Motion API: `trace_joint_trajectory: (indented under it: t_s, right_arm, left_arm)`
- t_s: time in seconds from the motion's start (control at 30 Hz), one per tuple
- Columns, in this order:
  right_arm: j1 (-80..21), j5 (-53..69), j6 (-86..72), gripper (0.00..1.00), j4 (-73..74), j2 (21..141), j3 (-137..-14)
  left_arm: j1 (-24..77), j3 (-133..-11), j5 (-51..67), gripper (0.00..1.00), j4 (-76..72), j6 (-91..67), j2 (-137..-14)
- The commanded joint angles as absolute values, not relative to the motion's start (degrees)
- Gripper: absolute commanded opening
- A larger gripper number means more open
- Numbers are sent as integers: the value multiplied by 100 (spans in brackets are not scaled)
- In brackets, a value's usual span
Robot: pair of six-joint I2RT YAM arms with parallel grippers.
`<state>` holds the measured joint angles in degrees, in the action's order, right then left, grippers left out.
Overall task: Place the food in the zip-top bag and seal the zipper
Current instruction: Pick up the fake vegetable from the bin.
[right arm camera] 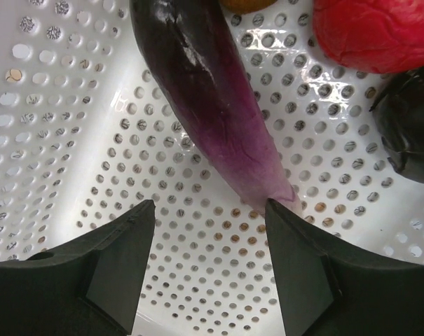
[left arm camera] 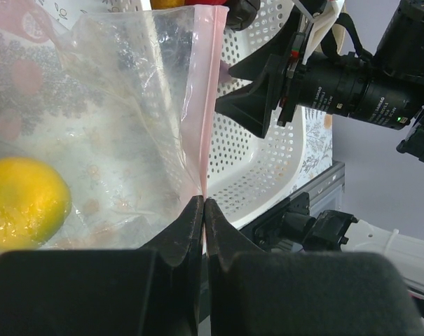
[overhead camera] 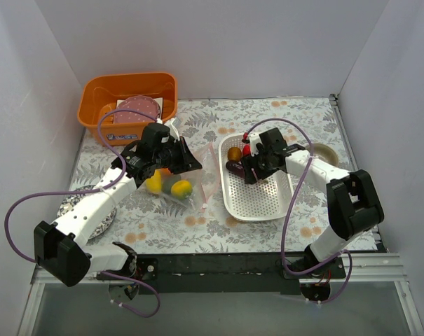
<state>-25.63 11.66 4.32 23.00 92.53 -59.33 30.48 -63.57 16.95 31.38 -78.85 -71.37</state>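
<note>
- The left gripper (left arm camera: pixel 204 204) was pinched tight on the zipper (left arm camera: pixel 206 105), its two fingers meeting on the lower end of the pink strip that edges the mouth of the zip-top bag (left arm camera: pixel 113 119).
- The bag lay crumpled on the table (overhead camera: pixel 162 224), left of the white basket (overhead camera: pixel 261 199). Its pink edge faced the basket's left rim, with only a narrow lane of tabletop between them.
- A yellow fruit (overhead camera: pixel 181 187) showed through the clear plastic, inside the bag and back from its mouth.
- The right gripper (right arm camera: pixel 210 210) hung low inside the basket, jaws spread wide over bare perforated floor and holding nothing.
- The eggplant (right arm camera: pixel 212 105) lay on the basket floor. Its pale narrow tip lay at the inner edge of one finger, and its thick end ran away from the jaws.
- The red apple (right arm camera: pixel 380 35) and the orange (overhead camera: pixel 234 152) crowded the basket's far end past the eggplant. A dark rounded piece (right arm camera: pixel 408 133) sat just beside them.
- The near half of the basket floor was bare, right up to its rim.
- The orange bin (overhead camera: pixel 92 112) stood at the far left corner, well apart from both grippers.
</note>
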Motion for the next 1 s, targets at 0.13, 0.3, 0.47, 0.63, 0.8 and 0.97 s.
trace_joint_trajectory:
  t_s: [0.13, 0.3, 0.47, 0.63, 0.8, 0.97]
  right_arm:
    - [-2593, 582, 281, 78, 1355, 8378, -5775]
    - [-2505, 667, 605, 85, 1606, 8576, -6001]
    - [-2505, 1072, 844, 78, 2223, 9746, -6434]
    - [-2505, 1458, 721, 78, 1952, 9941, -6320]
    - [-2505, 1556, 659, 77, 1899, 9879, -6153]
    - [-2505, 1617, 554, 70, 1916, 9668, -5898]
  left_arm:
    - [3023, -6486, 1670, 0, 3234, -7796, -7084]
    - [3023, -6434, 1608, 0, 3199, -7796, -7049]
    - [3023, -6434, 1626, 0, 3164, -7813, -7049]
    - [3023, -6302, 1565, 0, 3094, -7884, -6864]
    - [3023, -6337, 1486, 0, 3208, -7831, -6838]
    - [3023, -6267, 1529, 0, 3173, -7831, -6864]
